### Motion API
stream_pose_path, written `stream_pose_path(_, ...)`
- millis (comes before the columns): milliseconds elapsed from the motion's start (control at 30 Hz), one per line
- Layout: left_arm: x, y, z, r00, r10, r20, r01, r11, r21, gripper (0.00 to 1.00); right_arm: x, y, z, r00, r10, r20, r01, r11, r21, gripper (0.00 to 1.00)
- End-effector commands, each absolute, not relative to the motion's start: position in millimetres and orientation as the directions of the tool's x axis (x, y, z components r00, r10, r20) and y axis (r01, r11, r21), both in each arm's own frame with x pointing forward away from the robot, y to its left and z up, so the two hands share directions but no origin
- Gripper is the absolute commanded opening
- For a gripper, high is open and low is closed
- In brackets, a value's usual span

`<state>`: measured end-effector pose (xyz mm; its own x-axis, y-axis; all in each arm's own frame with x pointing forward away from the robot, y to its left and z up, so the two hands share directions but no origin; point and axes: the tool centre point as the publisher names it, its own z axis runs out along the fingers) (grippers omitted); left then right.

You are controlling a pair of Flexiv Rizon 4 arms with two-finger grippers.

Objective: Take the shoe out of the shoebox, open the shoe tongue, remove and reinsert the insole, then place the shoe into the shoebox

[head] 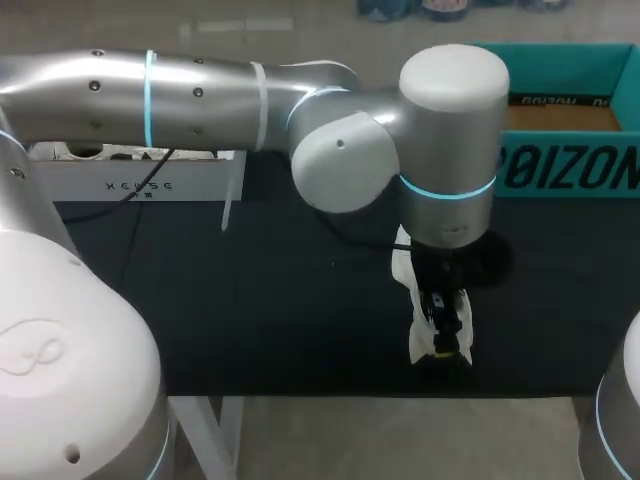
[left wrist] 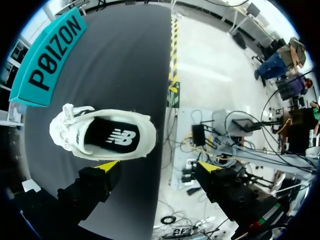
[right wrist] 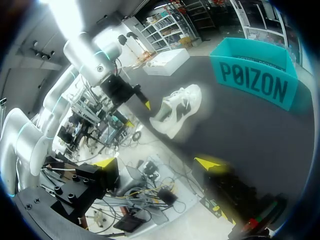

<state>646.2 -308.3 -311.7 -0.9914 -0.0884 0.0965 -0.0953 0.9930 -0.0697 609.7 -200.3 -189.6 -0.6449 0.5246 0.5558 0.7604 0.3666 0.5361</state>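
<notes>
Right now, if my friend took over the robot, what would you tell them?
Left gripper: open, holding nothing, low beside the shoe.
Right gripper: open, empty, back from the shoe.
The shoe stands upright on the black table near its front edge, with the black insole inside.
The shoebox is open at the far right; nothing shows in it.
Done: shoe out of the box.
I cannot tell whether the insole has been out yet.
Left: at least putting the shoe into the box.
</notes>
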Motion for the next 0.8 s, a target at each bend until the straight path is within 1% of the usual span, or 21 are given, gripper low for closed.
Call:
stream_pose_path(33,647,-335,-330,-0.992,-0.083,0.099,-0.084,0.996,-0.003,1.0,601,-198,-188,-0.599,0.712,0.366,0.759,0.36,0.542,1.0)
stream_pose_path(400,647,-340,-349,-0.991,-0.098,0.092,-0.094,0.995,0.041,1.0,601,-198,-188,-0.599,0.712,0.366,0.759,0.36,0.542,1.0)
stream_pose_path(800,652,-330,-356,-0.991,-0.099,0.091,-0.097,0.995,0.02,1.0,601,-198,-188,-0.599,0.712,0.366,0.759,0.36,0.542,1.0)
